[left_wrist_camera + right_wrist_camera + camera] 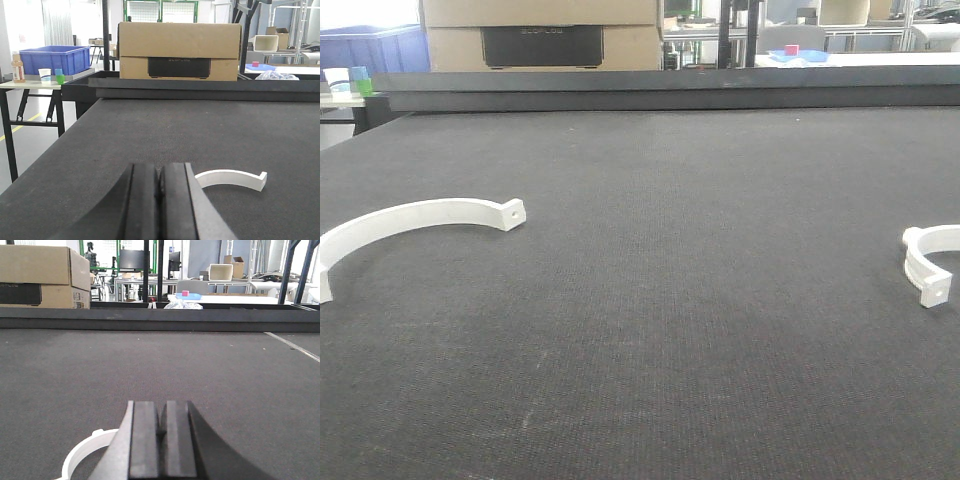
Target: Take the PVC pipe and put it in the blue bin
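Left hand (160, 172), fingers together and empty, sits well above the table beside the white curved PVC pipe section (230, 176) just to its right, probably pre-approach; right hand (163, 412) likewise together

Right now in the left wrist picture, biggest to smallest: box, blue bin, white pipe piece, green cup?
1. Cardboard box
2. Blue bin and white pipe piece look alike; the piece is nearer.
3. Green cup

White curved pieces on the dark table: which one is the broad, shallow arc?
The left piece, a long open sweep ending in a holed tab. The right piece curls tighter and runs off the picture's edge.
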Controlling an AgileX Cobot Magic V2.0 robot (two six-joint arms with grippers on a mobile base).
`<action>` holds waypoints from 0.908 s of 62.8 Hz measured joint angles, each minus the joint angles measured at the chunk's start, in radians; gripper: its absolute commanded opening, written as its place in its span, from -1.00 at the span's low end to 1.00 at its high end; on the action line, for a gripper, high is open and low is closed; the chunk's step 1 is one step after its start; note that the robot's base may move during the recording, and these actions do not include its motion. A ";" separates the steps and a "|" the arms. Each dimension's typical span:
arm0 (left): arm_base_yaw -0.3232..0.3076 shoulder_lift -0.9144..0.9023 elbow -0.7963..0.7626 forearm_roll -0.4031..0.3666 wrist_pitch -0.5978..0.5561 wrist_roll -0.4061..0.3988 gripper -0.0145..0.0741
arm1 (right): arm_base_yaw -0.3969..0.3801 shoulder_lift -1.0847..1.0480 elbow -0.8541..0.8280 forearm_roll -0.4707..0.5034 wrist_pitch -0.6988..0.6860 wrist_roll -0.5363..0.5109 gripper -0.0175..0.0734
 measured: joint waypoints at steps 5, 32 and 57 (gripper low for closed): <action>0.000 0.000 0.000 0.000 0.000 0.000 -0.92 | 0.000 0.000 0.000 0.000 0.000 0.000 -0.98; 0.000 0.000 0.000 0.000 0.000 0.000 -0.92 | 0.000 0.000 0.000 0.000 0.000 0.000 -0.98; 0.000 0.000 0.000 0.000 -0.008 0.000 -0.92 | 0.000 0.000 0.000 0.000 -0.025 0.000 -0.98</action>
